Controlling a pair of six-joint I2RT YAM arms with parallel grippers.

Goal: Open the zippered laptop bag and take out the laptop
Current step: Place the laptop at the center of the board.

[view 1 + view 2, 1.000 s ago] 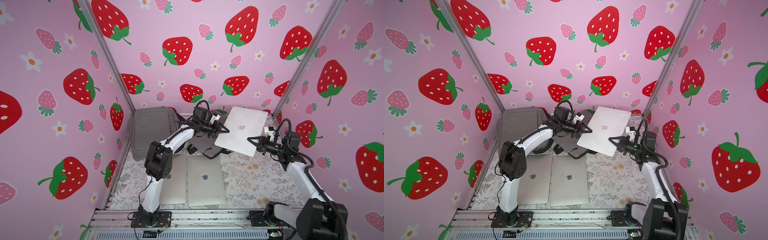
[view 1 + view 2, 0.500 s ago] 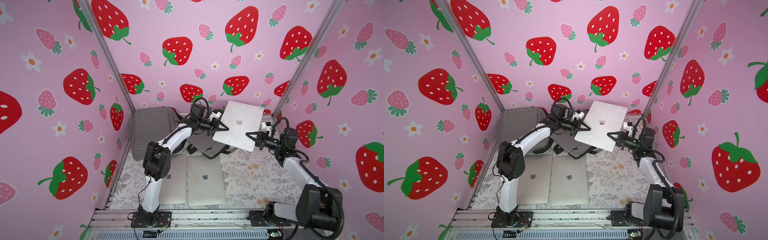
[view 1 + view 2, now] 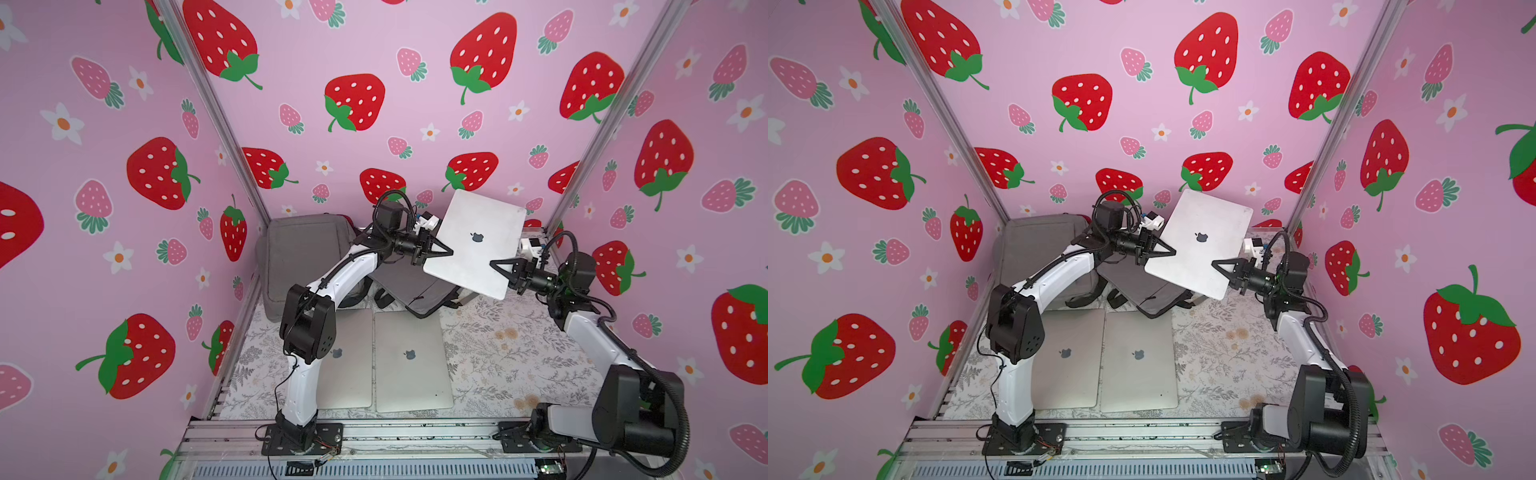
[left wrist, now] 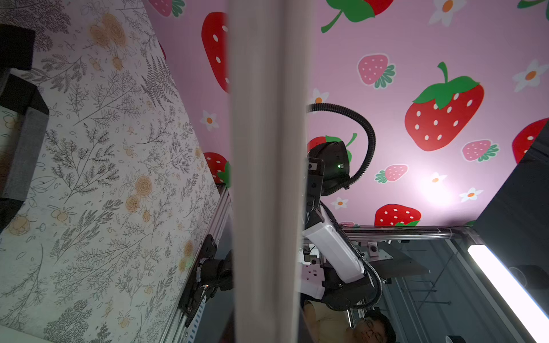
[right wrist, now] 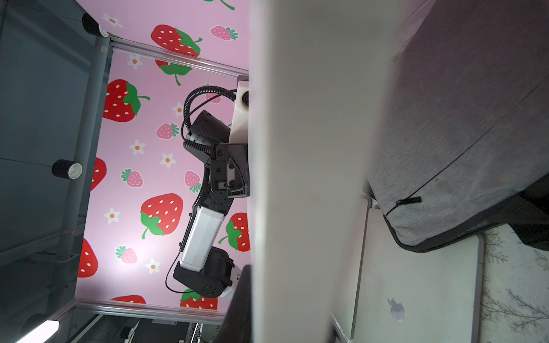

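Note:
A closed silver laptop (image 3: 478,245) (image 3: 1200,245) hangs tilted in the air near the back wall, clear of the bag. My left gripper (image 3: 446,252) (image 3: 1171,251) is shut on its left edge. On the lower right edge my right gripper (image 3: 494,264) (image 3: 1217,264) is also shut. The grey zippered laptop bag (image 3: 407,286) (image 3: 1133,286) lies slack on the table beneath. In each wrist view the laptop's edge (image 4: 264,178) (image 5: 309,178) runs as a blurred pale band through the jaws. The bag's zip pull (image 5: 410,201) shows in the right wrist view.
A larger grey backpack (image 3: 303,249) lies against the back left corner. Two more closed silver laptops (image 3: 353,361) (image 3: 411,361) lie side by side on the floral tablecloth (image 3: 519,353) near the front. Pink strawberry walls enclose three sides.
The left gripper's fingers have closed onto the laptop's left edge. The laptop, still held by the right gripper, has shifted slightly up and towards the back wall.

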